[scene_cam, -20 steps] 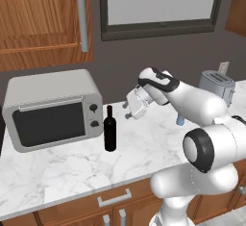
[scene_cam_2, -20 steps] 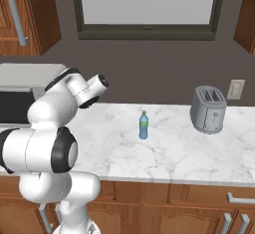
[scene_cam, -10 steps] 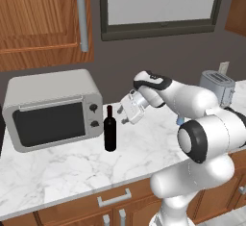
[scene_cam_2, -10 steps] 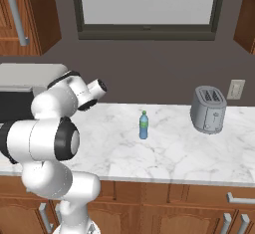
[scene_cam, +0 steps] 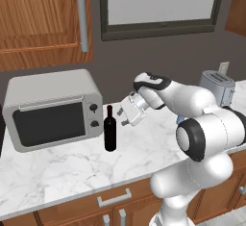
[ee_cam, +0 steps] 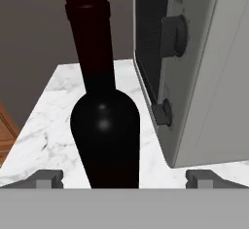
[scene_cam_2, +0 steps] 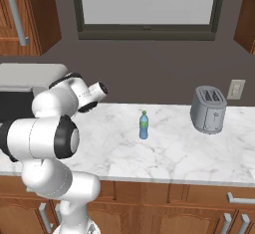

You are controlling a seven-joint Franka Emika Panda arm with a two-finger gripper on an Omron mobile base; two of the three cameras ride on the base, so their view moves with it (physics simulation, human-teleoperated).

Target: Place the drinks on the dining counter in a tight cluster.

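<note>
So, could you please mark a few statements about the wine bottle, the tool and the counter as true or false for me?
1. The wine bottle stands upright on the marble counter beside the microwave. True.
2. The tool is closed around the bottle's neck. False: its jaws stand open and the bottle is not gripped.
3. A small blue water bottle stands on the counter between the arm and the toaster. True.
4. The wine bottle lies on its side. False: it is upright.
5. In the hand view the bottle sits between the two finger tips. True.
6. The microwave door hangs open. False: it is closed.
</note>
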